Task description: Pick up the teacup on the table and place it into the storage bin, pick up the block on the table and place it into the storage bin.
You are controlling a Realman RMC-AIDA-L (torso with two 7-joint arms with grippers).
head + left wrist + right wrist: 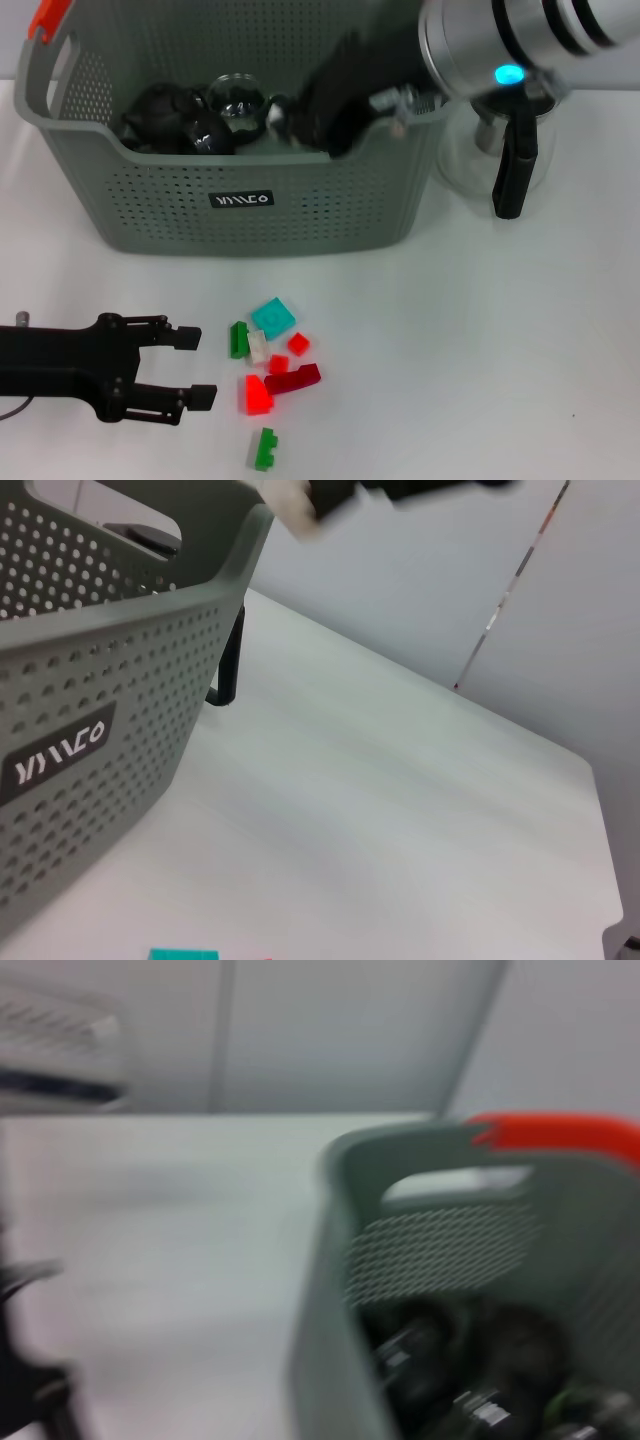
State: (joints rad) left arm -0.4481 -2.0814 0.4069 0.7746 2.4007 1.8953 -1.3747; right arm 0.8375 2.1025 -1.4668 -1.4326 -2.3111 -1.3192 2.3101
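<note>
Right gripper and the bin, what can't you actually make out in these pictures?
- Right gripper: head view, blurred over the storage bin; fingers and any load unreadable.
- Bin contents: dark shapes, blurred in right wrist view.
- Glass pitcher: partly hidden by the right arm.

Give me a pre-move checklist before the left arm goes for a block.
1. Left gripper open: ok, jaws spread, nothing between them.
2. Blocks within reach: ok, the pile of blocks lies just beside its fingertips on the table.
3. Nearest target free: ok, the red block lies apart from the gripper.
4. Storage bin upright and open: ok.
5. Drop path clear: not ok, the right gripper hangs over the bin's rim.
6. Teacup already in the bin: cannot tell; glassware shows inside.
</note>
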